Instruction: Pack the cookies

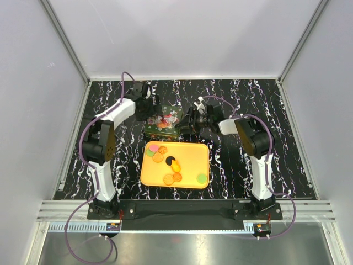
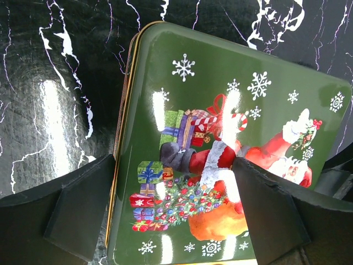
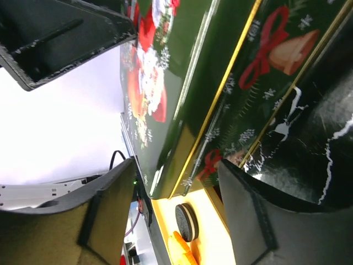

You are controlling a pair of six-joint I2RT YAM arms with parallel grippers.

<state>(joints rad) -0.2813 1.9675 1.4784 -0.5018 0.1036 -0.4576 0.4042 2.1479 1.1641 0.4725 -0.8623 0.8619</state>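
The cookies (image 1: 170, 160) lie flat and loose on an orange tray (image 1: 190, 150) at the middle of the bench (image 1: 287, 110). Most are orange, with a black one, a yellow one, a green one toward the tray's 4 o'clock corner and a pink-and-green pair at its 10 o'clock corner. They lie apart from both pairs of fingers, which are up at the green Christmas tin (image 1: 162, 126) just beyond the tray at its 12 o'clock. The left fingers (image 2: 174, 171) stand wide at the tin's 10 o'clock, one over the Santa lid (image 2: 220, 110) and the other off its edge above the bench. The right fingers (image 3: 176, 165) are at the tin's 3 o'clock, apart, with its corner between them (whether they press it I cannot tell). In the right wrist view a black cookie shows on the tray just below that corner.
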